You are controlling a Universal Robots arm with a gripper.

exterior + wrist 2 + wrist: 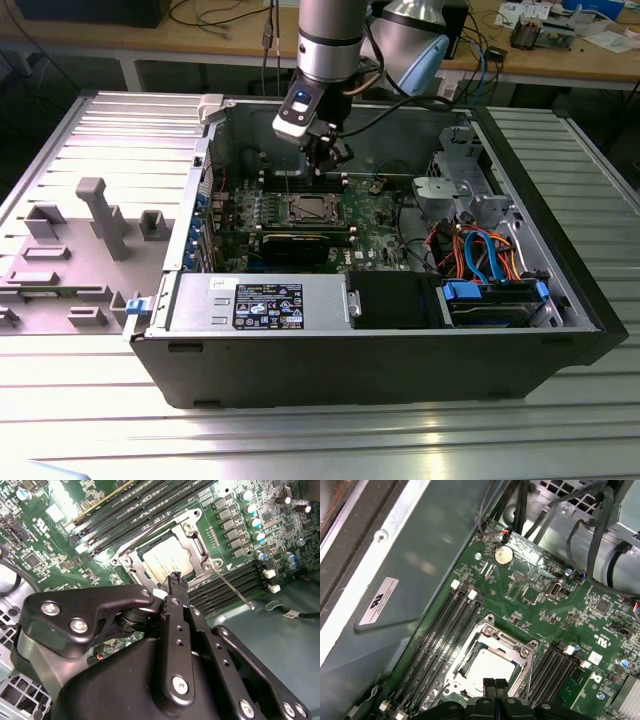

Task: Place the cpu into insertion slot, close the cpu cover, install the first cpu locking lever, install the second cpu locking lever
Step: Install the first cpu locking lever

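Observation:
The cpu (pixel 166 559) lies in the insertion slot (pixel 305 208) on the green board, its dull silver top (pixel 487 666) showing through the window of the cpu cover (pixel 506 641). The cpu cover (pixel 194 536) lies flat over the chip. One thin locking lever (pixel 231 586) sticks out from the socket's corner, away from the frame. My gripper (pixel 325 168) hangs just above the socket's far edge in the exterior view. Its black fingers (pixel 489 685) are pressed together, and my gripper (pixel 175 578) is shut with nothing in it.
Long black memory slots (pixel 445 630) run along both sides of the socket. The open computer case (pixel 380 350) has metal walls all round. A black graphics card (pixel 300 243), a power supply (pixel 262 303) and coloured cables (pixel 480 250) lie nearer the exterior view's camera. A coin battery (pixel 503 555) sits on the board.

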